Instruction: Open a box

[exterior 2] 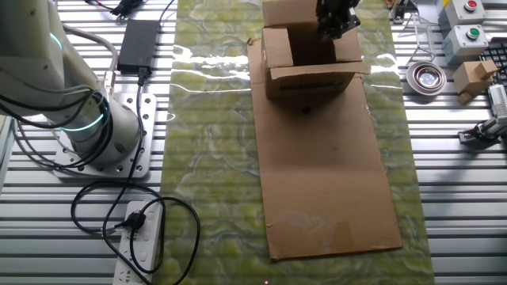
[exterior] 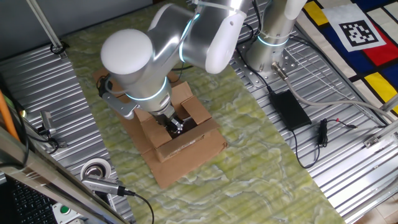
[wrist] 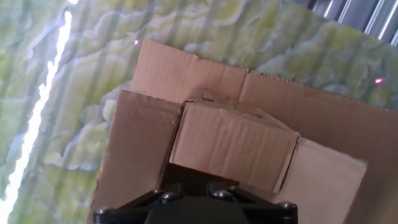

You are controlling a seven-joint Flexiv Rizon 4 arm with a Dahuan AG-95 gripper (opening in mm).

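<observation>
Cardboard box point(exterior 2: 310, 73) flaps open, pincer point(exterior 2: 336, 25) above, no legible txt

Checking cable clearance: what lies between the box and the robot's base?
In the other fixed view, green mat, then a black cable and strips of metal table lie between the box and the robot's base.

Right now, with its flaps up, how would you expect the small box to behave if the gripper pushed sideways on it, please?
The box looks empty, so probably light. It would likely slide on the flat cardboard sheet. Its thin flaps would probably bend under the gripper.

Small brown box point(exterior 2: 310, 77) stands upright, top flaps spread open.
</observation>
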